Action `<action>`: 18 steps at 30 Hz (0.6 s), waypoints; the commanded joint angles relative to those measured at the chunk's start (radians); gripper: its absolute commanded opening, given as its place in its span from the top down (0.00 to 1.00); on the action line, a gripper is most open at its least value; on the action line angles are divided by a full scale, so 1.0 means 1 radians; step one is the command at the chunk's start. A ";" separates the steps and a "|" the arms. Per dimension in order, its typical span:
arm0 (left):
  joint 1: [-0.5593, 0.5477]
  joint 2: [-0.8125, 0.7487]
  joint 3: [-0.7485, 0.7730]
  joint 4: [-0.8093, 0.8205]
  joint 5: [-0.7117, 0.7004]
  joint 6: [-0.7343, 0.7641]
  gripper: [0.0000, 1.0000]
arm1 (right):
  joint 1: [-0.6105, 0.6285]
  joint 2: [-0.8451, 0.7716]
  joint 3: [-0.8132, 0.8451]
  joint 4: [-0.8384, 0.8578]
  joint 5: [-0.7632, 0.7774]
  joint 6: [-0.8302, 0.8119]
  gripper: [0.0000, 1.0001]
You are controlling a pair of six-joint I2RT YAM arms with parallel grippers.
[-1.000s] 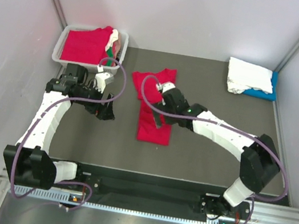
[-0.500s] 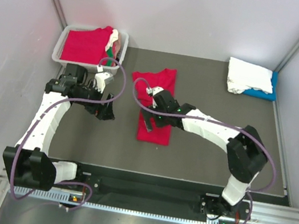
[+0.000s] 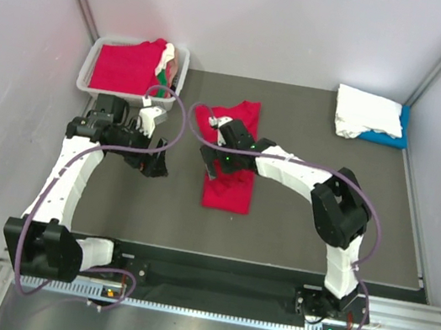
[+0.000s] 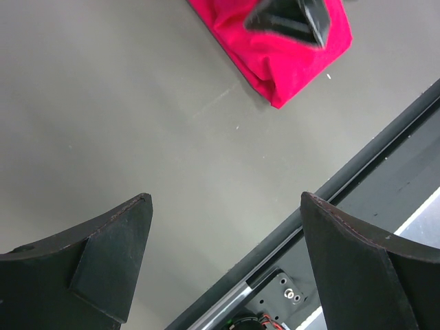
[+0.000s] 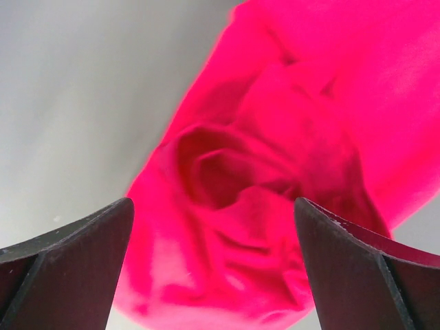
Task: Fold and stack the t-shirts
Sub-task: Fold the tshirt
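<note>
T-shirt in red [image 3: 228, 194] lies in a long strip in the middle of the table [image 3: 304, 223]. It is soft, light and floppy, so I think it will sag and bunch if I lift it by one spot. A crumpled edge looks best to pinch. My right gripper [image 5: 213, 206] hangs right over that crumpled part, jaws wide apart, holding nothing. My left gripper [image 4: 227, 199] hovers over bare table nearby, jaws wide apart too. More red shirts [image 3: 122, 69] sit in the tub [image 3: 84, 72].
</note>
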 commanded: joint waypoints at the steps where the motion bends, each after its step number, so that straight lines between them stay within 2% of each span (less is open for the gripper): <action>1: -0.004 -0.035 0.008 -0.001 -0.006 0.023 0.07 | -0.054 0.044 0.078 0.026 0.010 -0.030 0.00; 7: -0.004 -0.040 0.028 -0.018 -0.035 0.026 0.07 | -0.126 0.100 0.110 0.036 0.024 -0.030 0.00; 18: -0.004 -0.035 0.031 -0.021 0.005 0.019 0.07 | -0.153 0.132 0.196 0.014 0.113 -0.090 0.00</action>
